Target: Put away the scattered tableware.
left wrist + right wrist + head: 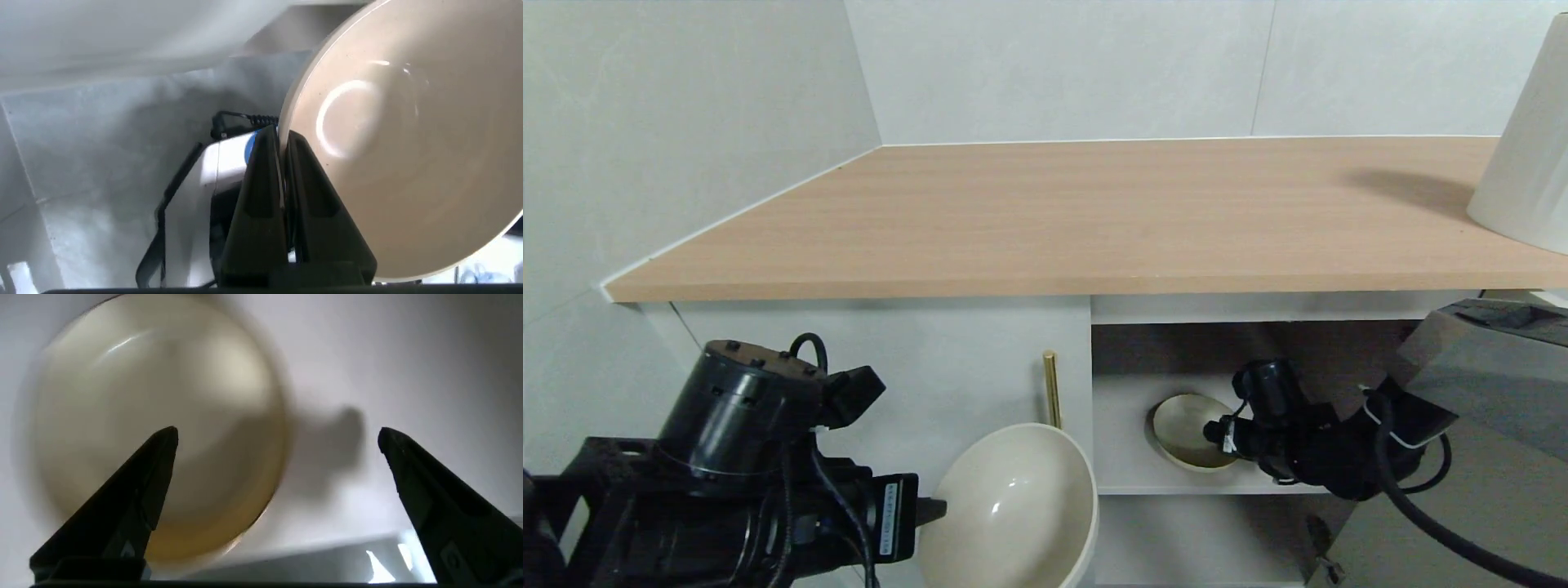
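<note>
The bowl (1013, 514) was held tilted, its rim pinched between the fingers of the left gripper (283, 145), below the counter (1094, 220) and just beside the door handle (1051, 388). A dish (1188, 429) lay on the open shelf (1123, 474), with the right gripper (278, 439) spread wide near it, nothing held. Stowing was judged half done: the dish shelved, the bowl not yet. Next, the right arm would need to be cleared so the bowl could be levelled and set beside the dish
</note>
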